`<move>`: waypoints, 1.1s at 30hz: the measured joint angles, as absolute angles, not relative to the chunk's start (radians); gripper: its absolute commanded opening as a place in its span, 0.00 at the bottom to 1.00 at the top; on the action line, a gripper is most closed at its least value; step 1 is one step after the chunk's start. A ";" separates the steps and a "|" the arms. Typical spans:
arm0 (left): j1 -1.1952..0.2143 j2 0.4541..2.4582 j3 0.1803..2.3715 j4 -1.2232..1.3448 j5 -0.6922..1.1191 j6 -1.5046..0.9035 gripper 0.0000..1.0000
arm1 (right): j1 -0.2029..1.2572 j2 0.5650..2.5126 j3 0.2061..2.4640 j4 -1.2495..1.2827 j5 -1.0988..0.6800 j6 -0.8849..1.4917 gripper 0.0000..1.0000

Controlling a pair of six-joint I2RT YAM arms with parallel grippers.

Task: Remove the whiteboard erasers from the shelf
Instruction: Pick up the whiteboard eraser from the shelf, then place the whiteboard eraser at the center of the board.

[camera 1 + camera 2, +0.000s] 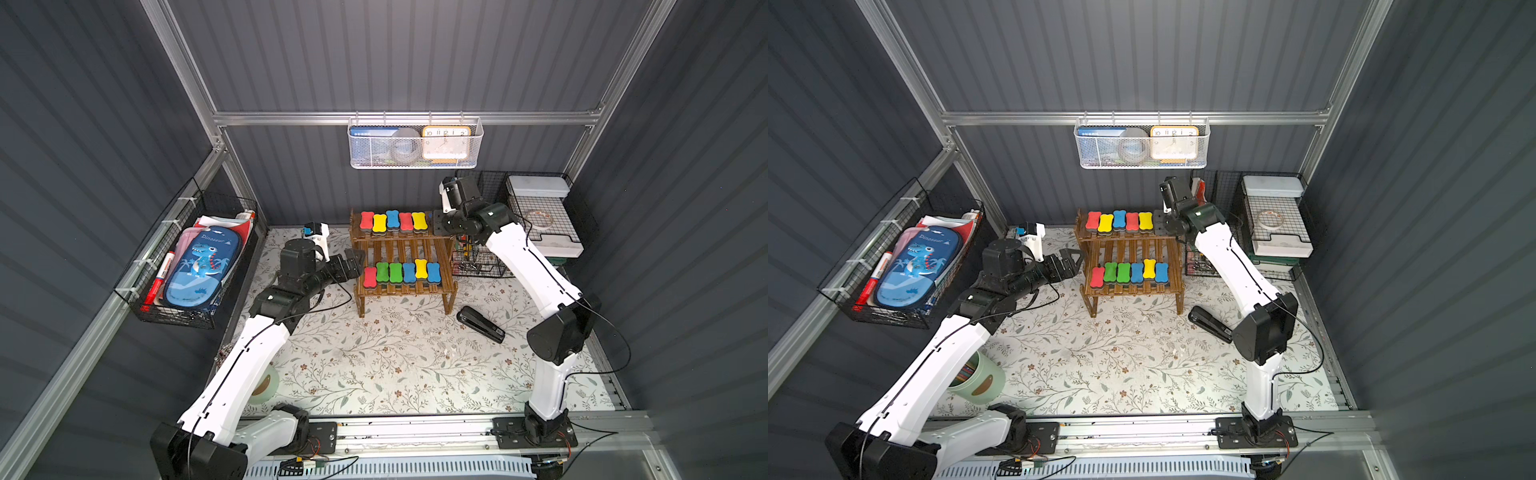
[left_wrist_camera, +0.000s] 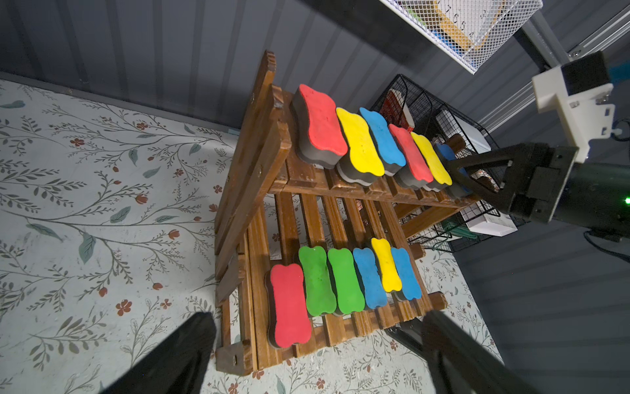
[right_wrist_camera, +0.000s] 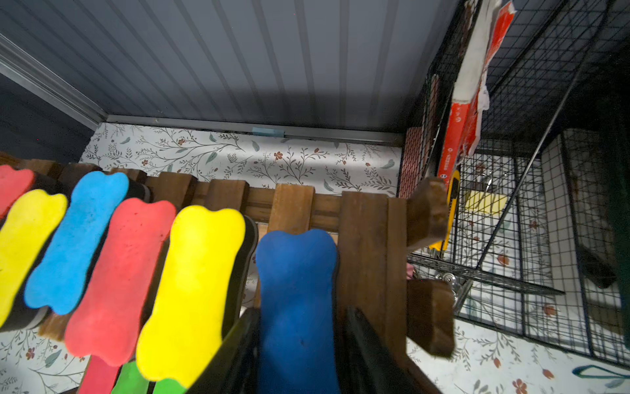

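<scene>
I count twelve erasers (image 2: 320, 122) in all: six on the upper tier of the shelf (image 1: 399, 249) and six on the lower. By colour I make it four blue, three red, three yellow and two green. There is one shelf, with two tiers. On the surface (image 1: 374, 365) I see one stapler (image 1: 481, 324) and one green cup (image 1: 984, 380). One white basket (image 1: 365, 156) holds one clock (image 1: 446, 143). I also count one pencil case (image 1: 201, 266) and one red marker (image 1: 160, 276).
</scene>
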State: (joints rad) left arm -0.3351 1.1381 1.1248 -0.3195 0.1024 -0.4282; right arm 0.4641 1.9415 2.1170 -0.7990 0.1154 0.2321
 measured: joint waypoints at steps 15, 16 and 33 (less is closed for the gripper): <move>-0.335 1.131 1.125 -0.326 0.051 -0.436 0.99 | 0.464 1.734 1.957 -0.712 0.074 0.273 0.30; -0.335 1.129 1.125 -0.329 0.047 -0.436 0.99 | 0.464 1.688 1.909 -0.697 0.067 0.285 0.30; -0.335 1.113 1.125 -0.347 0.029 -0.435 0.99 | 0.584 1.111 0.994 -0.488 -0.024 0.564 0.28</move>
State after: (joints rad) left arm -0.3351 1.1133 1.1248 -0.3466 0.0288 -0.4355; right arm 0.5842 1.1110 0.9939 -0.4881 -0.0242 0.5640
